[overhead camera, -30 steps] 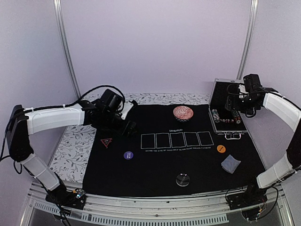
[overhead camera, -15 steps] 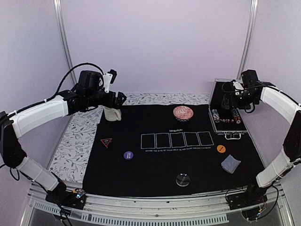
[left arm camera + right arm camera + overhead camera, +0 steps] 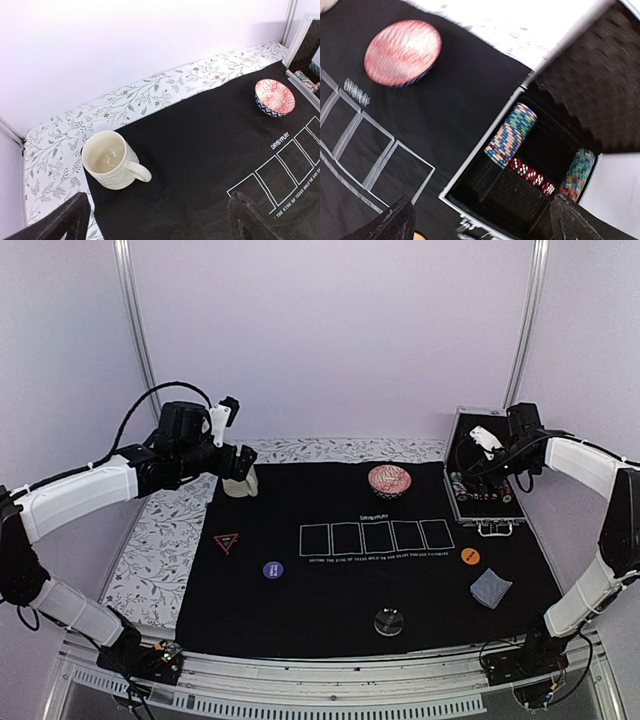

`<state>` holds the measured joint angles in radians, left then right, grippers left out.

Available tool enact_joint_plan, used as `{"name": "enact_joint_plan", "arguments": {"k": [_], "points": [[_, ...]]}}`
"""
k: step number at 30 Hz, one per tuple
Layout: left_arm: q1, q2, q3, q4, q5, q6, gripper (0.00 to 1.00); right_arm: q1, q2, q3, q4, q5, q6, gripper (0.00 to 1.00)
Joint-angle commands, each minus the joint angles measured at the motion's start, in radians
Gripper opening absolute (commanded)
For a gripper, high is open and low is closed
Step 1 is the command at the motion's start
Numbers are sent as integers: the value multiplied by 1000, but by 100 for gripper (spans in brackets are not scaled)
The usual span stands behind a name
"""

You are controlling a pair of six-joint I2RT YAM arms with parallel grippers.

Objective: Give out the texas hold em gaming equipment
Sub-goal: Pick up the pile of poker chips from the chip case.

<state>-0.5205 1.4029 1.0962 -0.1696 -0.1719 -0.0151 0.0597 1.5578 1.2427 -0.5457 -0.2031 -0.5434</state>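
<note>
On the black mat (image 3: 330, 590) lie a red-edged triangle (image 3: 226, 542), a purple disc (image 3: 272, 569), an orange disc (image 3: 470, 556), a clear disc (image 3: 388, 621) and grey-blue cards (image 3: 490, 588). Striped chip stacks (image 3: 512, 135) and red dice (image 3: 532, 176) sit in the open metal case (image 3: 487, 523). My right gripper (image 3: 480, 220) hovers open above that case, holding nothing. My left gripper (image 3: 157, 220) hangs open and empty above the mat's far left, just short of the cream mug (image 3: 110, 160).
The cream mug (image 3: 238, 482) stands upright at the mat's far-left corner. A red patterned bowl (image 3: 388, 480) sits at the far middle, above five white card outlines (image 3: 376, 536). A floral cloth (image 3: 150, 550) borders the mat. The case lid (image 3: 470, 430) stands raised.
My left arm has lifted off the mat and drawn back to the left, jaws wider, leaving the mug standing at the corner. My right gripper has shifted slightly left over the case.
</note>
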Motion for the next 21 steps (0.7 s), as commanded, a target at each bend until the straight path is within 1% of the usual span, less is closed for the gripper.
{"name": "enact_joint_plan", "arguments": {"k": [1, 2, 4, 5, 10, 16, 21], "points": [[13, -36, -34, 57, -44, 49, 98, 0, -5, -92, 123, -122, -534, 94], [14, -37, -35, 59, -52, 54, 98, -4, 7, -101, 138, -141, -620, 91], [13, -35, -39, 63, -58, 59, 98, -19, 59, -84, 150, -165, -736, 87], [13, -34, -40, 65, -59, 60, 98, -25, 92, -60, 155, -161, -766, 86], [14, -19, -44, 64, -68, 74, 98, -41, 251, 61, 160, -105, -836, 83], [14, -7, -48, 66, -101, 97, 98, -46, 353, 95, 202, -27, -893, 82], [15, 0, -51, 68, -97, 103, 98, -47, 396, 102, 211, -8, -921, 72]]}}
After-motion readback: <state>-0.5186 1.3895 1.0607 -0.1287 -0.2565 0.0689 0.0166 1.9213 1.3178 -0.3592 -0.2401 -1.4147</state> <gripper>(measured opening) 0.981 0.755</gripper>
